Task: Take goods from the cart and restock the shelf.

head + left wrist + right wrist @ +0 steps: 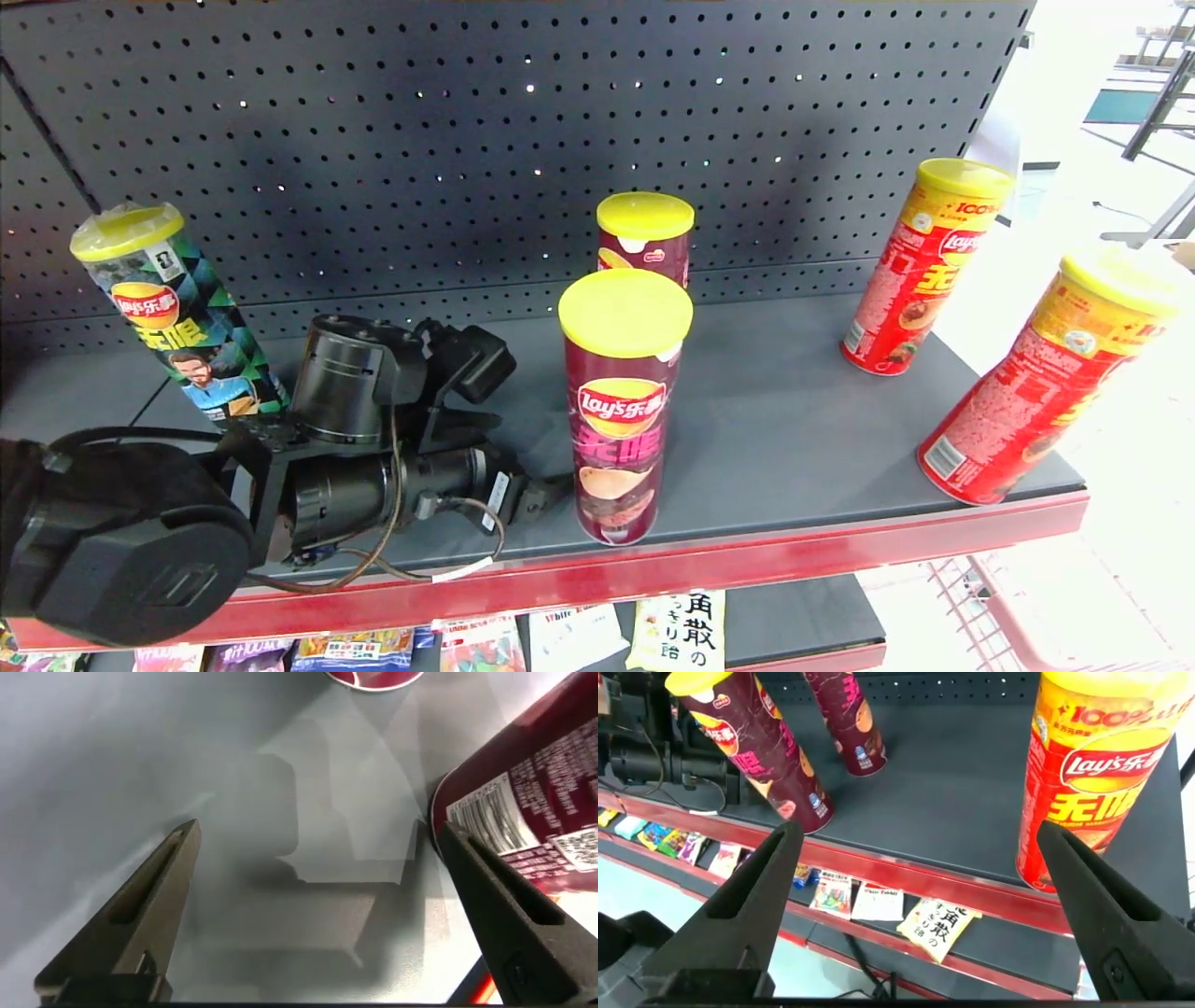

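Left claw [320, 831] lay low on the shelf [794, 439], fingers spread wide and holding nothing. Its own camera put the purple can [523, 803] just beside one finger [486, 896], not between the two; I could not tell whether they touched. From my head, the left claw [540, 493] pointed at the foot of that purple can [621, 411], which stood upright at its three o'clock, close to the shelf's front lip.

A rear purple can [644, 238] stood at twelve o'clock of the first, near the backboard. At ten o'clock of the claw stood the green can [177, 317]. Two red cans were well off at two and three o'clock, one deep on the shelf [924, 266], one at the front corner [1036, 373].

Right claw [917, 831] hung gaping and empty off the shelf's front, near the corner red can [1102, 775].

So five cans were up and neither claw carried stock. I judged the left arm had to pull clear and go back to the cart [980, 607], at four o'clock, for whatever remained; I could not see its load.
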Tool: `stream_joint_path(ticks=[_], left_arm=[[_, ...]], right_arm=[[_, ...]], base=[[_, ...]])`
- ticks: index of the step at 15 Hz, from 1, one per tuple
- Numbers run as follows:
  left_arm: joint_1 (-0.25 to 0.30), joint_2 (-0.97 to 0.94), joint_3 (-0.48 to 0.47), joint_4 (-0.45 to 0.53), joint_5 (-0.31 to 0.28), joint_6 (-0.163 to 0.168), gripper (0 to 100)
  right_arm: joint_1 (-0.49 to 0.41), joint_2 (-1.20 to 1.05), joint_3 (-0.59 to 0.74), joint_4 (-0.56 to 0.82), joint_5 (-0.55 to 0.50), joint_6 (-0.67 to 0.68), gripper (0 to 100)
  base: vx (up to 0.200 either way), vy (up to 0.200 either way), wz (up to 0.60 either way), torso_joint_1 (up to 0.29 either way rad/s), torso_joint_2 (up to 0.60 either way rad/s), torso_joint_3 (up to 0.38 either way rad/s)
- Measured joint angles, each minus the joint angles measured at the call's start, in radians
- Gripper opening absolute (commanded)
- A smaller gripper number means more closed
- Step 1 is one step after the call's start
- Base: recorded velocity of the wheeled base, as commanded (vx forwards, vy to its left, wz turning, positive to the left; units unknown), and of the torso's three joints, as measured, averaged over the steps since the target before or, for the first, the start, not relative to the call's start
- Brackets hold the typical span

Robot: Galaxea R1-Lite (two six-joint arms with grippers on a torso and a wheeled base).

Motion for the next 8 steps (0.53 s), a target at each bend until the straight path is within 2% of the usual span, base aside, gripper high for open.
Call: stream_joint_path(ticks=[8], left_arm=[[0.007, -0.012, 0.011, 0.001, 0.01, -0.007, 100]], right_arm=[[0.0, 0.005, 0.019, 0.002, 0.002, 0.001, 100]], base=[[0.0, 0.0, 0.0, 0.0, 0.0, 0.0]])
